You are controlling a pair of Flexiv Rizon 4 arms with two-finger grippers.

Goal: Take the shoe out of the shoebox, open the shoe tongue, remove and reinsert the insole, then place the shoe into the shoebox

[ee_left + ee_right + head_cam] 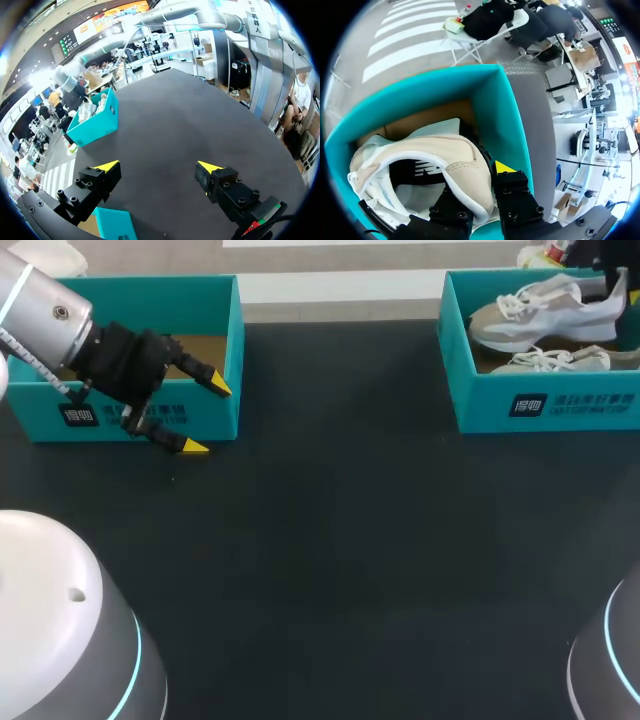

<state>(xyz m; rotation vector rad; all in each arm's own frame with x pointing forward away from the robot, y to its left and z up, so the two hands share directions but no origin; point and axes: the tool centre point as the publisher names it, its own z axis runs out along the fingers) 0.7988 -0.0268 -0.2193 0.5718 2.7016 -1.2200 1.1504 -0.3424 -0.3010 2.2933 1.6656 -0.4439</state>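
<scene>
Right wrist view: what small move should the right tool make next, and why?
Probably lower slightly, then open: the right tool appears to pinch the shoe at its heel collar, and the shoe lies inside the shoebox.

You are viewing a dark table point(340, 540) that is carrying two teal boxes. The left shoebox point(40, 418) is sitting at its far left. The right shoebox point(480, 405) is sitting at its far right, well apart.

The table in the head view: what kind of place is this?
Probably a robot workcell for shoe-packing practice: a dark table carries two teal shoeboxes, the right claw grips a pale shoe in one, the left claw hovers at the other.
</scene>
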